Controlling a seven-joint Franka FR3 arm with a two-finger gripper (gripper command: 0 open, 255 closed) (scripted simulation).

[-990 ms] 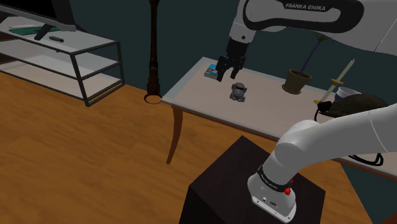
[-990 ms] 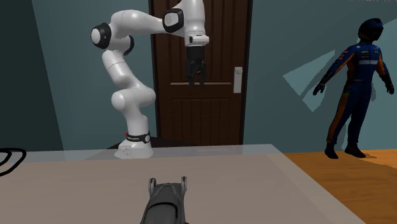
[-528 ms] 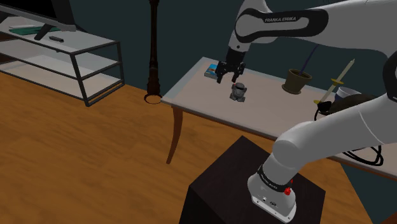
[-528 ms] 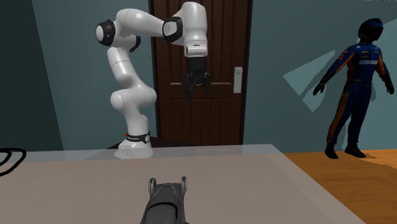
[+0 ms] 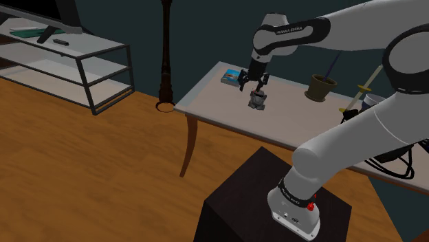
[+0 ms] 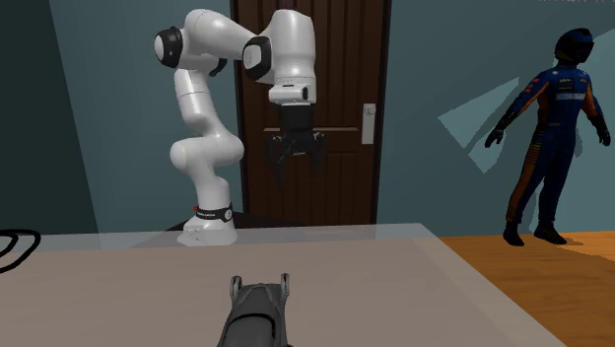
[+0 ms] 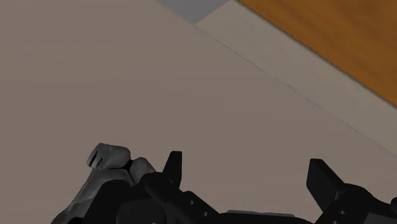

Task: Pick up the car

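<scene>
The gripper (image 6: pixel 299 174) hovers just above the grey car (image 5: pixel 258 101) on the table (image 5: pixel 220 113), fingers spread apart. Wrist view has the car beside one finger, not between them; shoulder view adds a plant pot (image 5: pixel 320 86) further right.

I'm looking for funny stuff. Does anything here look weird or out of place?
Yes: a figure in a blue and orange racing suit and helmet stands stiffly with its arms held out, like a mannequin, which is odd for a house. The grey car on the table looks fine.
</scene>
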